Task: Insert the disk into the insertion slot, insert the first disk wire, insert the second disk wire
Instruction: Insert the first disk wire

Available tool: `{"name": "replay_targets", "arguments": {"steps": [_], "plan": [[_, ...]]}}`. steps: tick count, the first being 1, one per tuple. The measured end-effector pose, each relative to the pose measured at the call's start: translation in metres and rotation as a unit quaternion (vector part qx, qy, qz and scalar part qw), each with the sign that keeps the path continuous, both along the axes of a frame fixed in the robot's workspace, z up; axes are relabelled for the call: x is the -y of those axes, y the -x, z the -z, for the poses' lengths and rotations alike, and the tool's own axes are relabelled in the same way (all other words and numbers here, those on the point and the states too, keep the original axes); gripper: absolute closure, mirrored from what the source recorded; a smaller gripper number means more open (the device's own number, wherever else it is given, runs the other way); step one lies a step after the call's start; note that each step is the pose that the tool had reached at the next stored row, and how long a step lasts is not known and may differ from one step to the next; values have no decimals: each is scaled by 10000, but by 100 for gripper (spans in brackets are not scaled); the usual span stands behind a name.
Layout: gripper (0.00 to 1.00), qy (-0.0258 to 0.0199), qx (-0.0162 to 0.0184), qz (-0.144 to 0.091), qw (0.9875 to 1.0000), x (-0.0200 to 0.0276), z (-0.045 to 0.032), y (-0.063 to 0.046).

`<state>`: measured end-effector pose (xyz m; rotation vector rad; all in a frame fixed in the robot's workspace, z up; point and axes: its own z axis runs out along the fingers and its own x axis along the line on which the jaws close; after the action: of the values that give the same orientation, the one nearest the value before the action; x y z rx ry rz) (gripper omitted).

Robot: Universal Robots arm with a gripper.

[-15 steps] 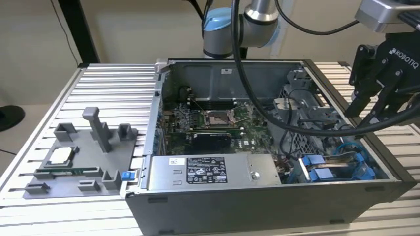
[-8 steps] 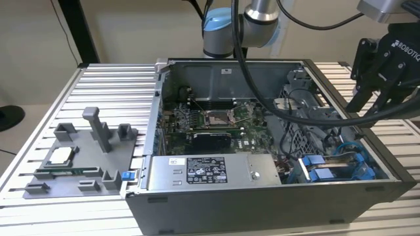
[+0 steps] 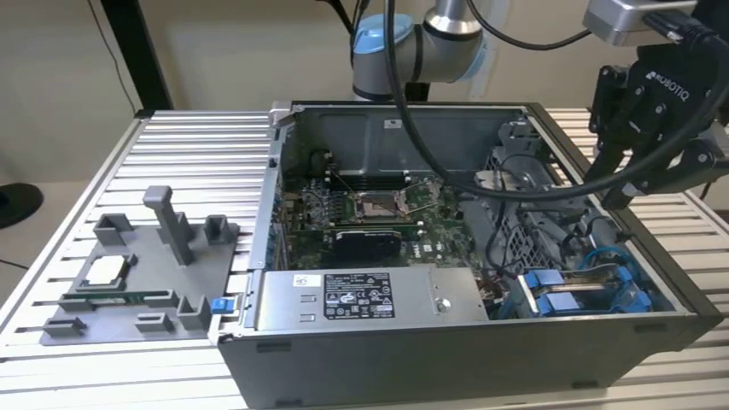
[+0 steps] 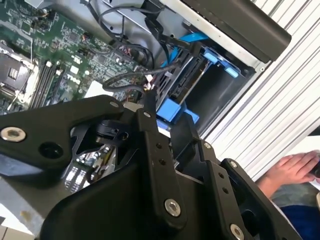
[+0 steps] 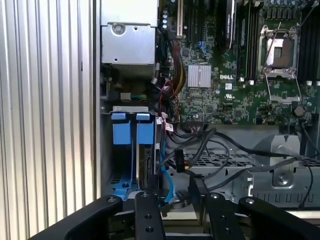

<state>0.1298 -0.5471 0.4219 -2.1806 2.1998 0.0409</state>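
While the gripper hangs above the disk seated in the insertion slot, its fingers stand apart.

In the exterior view, on table: computer case at centre, fixture plate at its 9 o'clock. Inside case: motherboard at centre, power-supply box at 6 o'clock, insertion slot at 4 o'clock.

Looked like a robotics lab test bench: open PC tower sat on a ribbed aluminium-profile table, grey parts fixture beside it, robot arm standing behind with black cables hanging off it, bare beige wall at the back.
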Motion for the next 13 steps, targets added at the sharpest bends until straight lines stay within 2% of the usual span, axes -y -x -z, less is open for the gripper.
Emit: {"name": "replay_targets", "arguments": {"steps": [13], "plan": [[0, 1, 12, -186, 9998, -1, 99, 20]]}}
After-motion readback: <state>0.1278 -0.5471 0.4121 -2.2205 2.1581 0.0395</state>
